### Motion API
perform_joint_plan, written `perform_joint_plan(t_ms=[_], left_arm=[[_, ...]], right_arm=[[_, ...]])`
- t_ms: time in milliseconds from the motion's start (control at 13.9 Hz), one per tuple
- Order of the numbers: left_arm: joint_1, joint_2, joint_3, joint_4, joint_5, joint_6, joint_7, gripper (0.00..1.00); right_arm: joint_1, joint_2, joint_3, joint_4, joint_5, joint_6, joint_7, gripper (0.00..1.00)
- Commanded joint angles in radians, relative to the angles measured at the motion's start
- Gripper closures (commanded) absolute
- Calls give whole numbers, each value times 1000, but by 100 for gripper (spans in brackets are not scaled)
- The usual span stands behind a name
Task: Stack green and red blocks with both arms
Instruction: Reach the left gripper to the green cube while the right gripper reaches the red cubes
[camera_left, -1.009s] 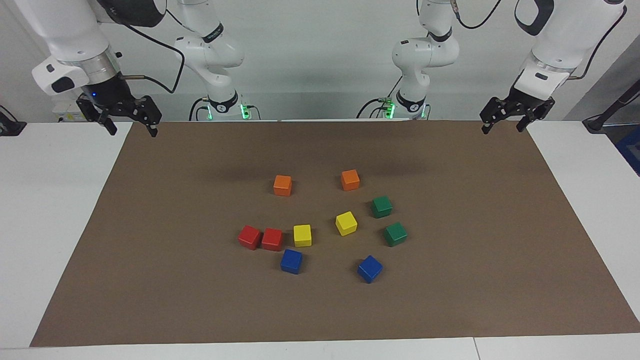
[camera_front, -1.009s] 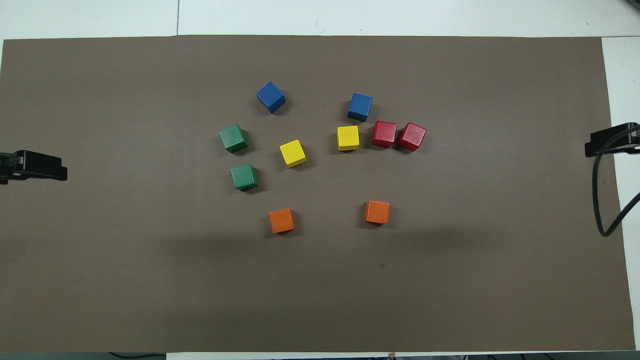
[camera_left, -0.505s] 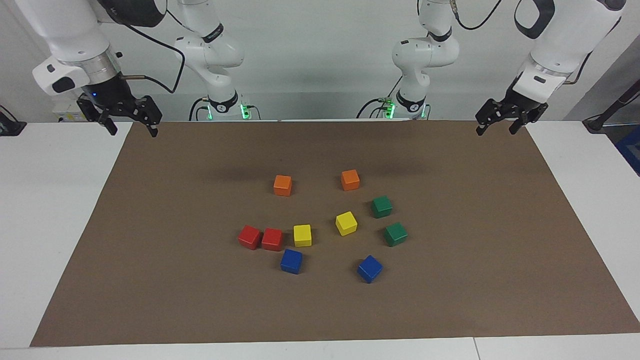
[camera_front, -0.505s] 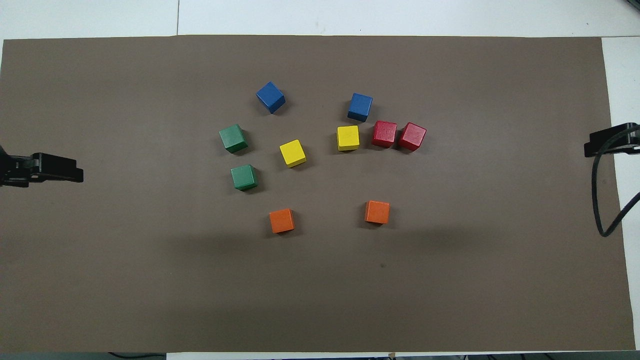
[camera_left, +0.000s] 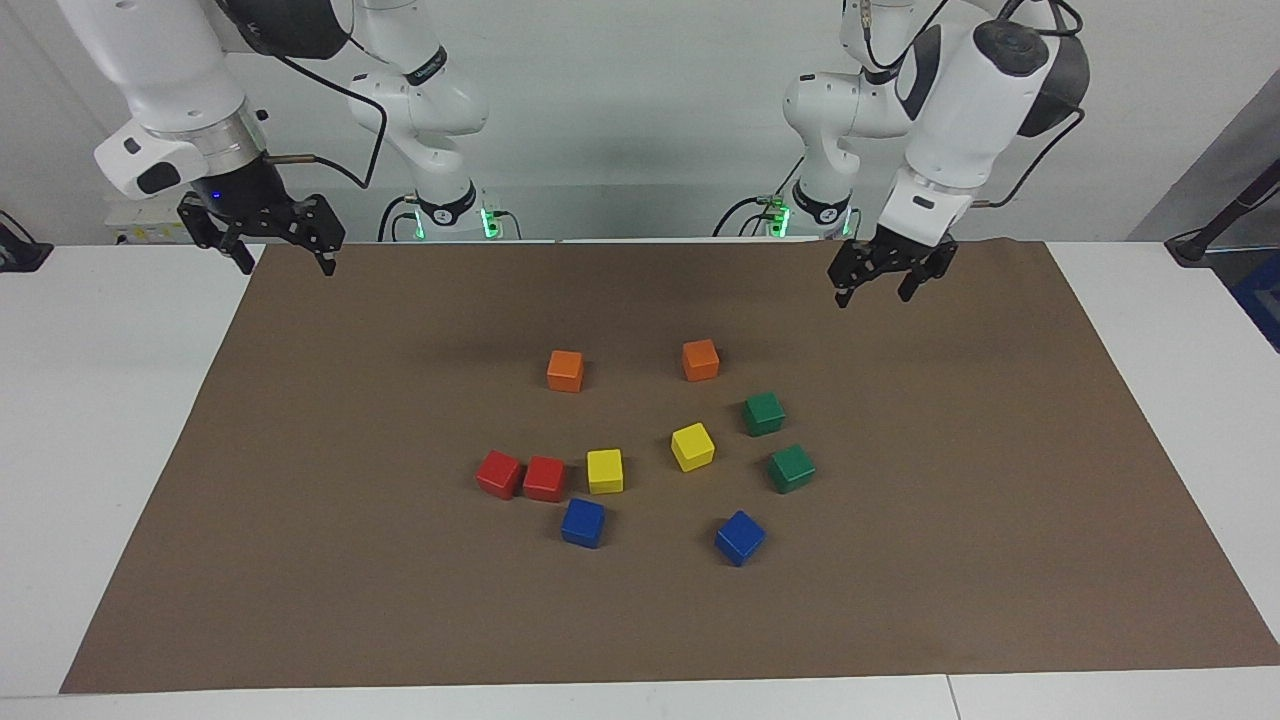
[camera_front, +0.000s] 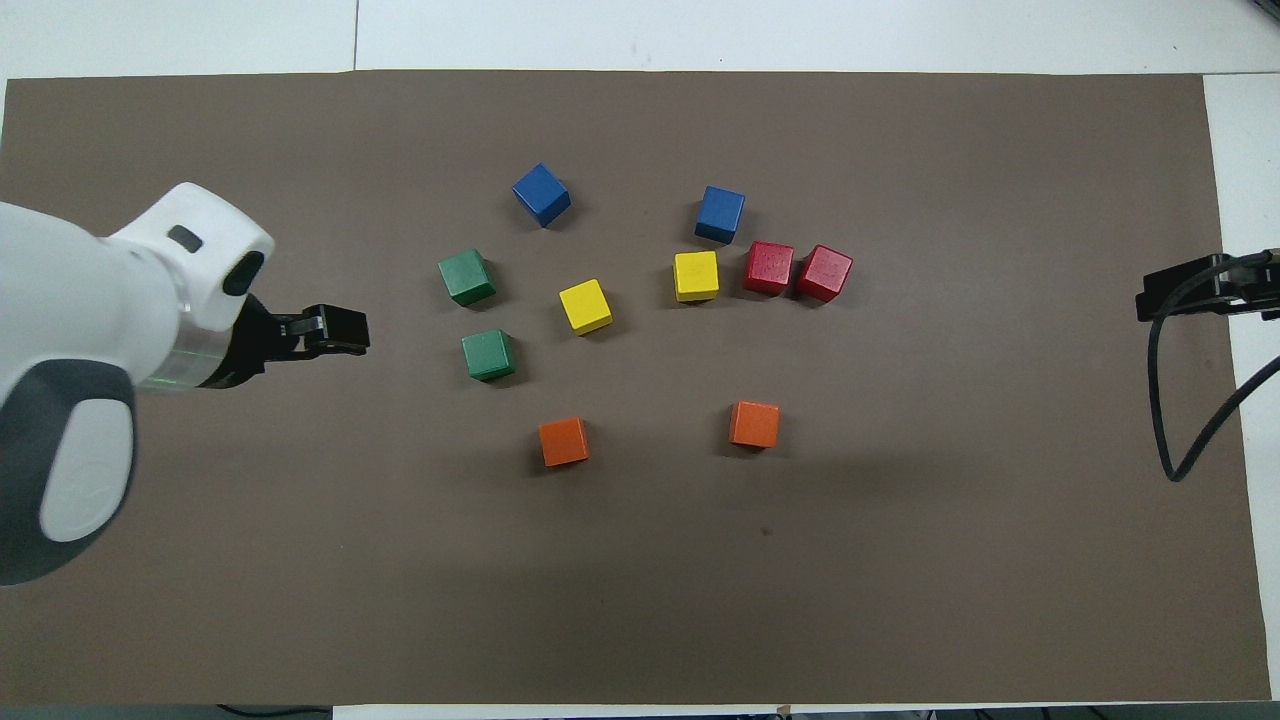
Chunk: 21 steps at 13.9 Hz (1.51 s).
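Note:
Two green blocks sit apart on the brown mat toward the left arm's end, the pair shown as from overhead. Two red blocks touch side by side toward the right arm's end, also. My left gripper hangs open and empty over bare mat, a little toward the left arm's end from the green blocks. My right gripper is open and empty over the mat's edge at the right arm's end.
Two orange cubes lie nearest the robots. Two yellow cubes sit between the reds and greens, one close to a red. Two blue cubes lie farthest out. The mat covers a white table.
The left arm has swung in from the mat's corner to over the mat near the green blocks. The right gripper has shifted slightly inward. No block has moved.

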Motion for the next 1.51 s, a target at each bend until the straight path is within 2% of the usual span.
perform_joint_plan(t_ms=[0, 144, 216, 360, 577, 721, 1009, 1225, 1441], left_arm=[[-71, 106, 17, -8, -9, 107, -66, 0], [-97, 149, 17, -42, -9, 176, -67, 0], [-100, 149, 17, -83, -9, 229, -67, 0], [-127, 183, 17, -105, -9, 273, -101, 0], [-158, 217, 18, -116, -9, 313, -170, 0], [-157, 227, 20, -116, -6, 333, -173, 0], [-158, 287, 20, -107, 3, 353, -175, 0], [-173, 357, 20, -91, 11, 391, -178, 0], [-175, 371, 20, -90, 11, 402, -178, 0]], right_arm=[[-3, -24, 36, -36, -2, 34, 45, 0], [2, -20, 76, -68, -2, 116, 92, 0], [23, -14, 76, -89, -2, 161, 114, 0], [45, 12, 78, -124, 19, 257, 186, 0], [114, 119, 79, -109, 19, 349, 345, 0], [134, 194, 78, -74, 14, 399, 391, 0], [140, 285, 79, -46, 10, 498, 456, 0], [152, 320, 79, -48, 10, 540, 512, 0], [180, 328, 79, -54, 5, 557, 539, 0]])
